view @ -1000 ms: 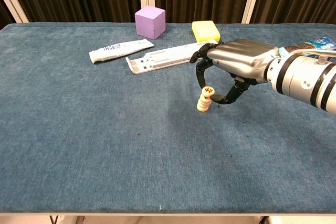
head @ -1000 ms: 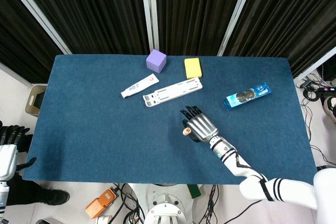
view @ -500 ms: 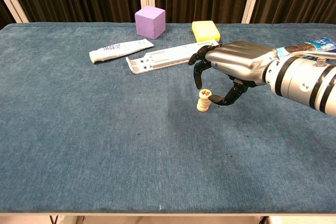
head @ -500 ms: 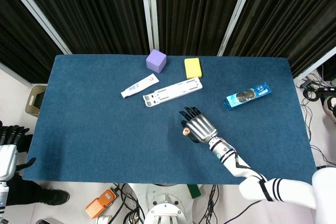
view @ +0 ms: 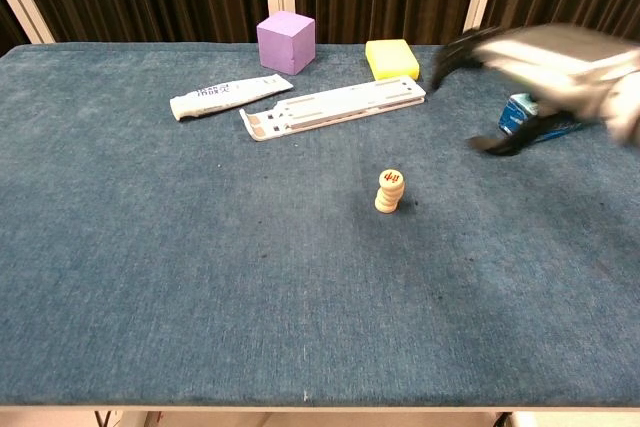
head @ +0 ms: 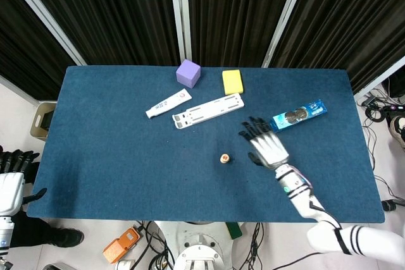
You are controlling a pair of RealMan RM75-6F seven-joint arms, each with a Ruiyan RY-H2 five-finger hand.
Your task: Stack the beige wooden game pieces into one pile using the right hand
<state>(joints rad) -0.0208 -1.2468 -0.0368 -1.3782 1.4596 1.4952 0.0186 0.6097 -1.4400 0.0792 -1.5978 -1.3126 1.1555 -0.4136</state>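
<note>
Right hand point(head: 266, 147) spread, holding nothing, clear of pile so stack isn't knocked. Beige piece stack point(view: 390, 191) upright on surface point(view: 200, 247), to hand's left, well apart. Stacking looks complete.

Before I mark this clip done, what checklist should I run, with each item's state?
1. Pile standing on the table: ok.
2. Pile straight: not ok, the top pieces sit slightly off-centre in the chest view.
3. Right hand clear of the pile: ok, fingers spread, holding nothing.
4. No loose beige pieces on the table: ok, none in either view.
5. Left hand off the table: ok, beside its left edge.
6. Left hand's state: cannot tell.
</note>
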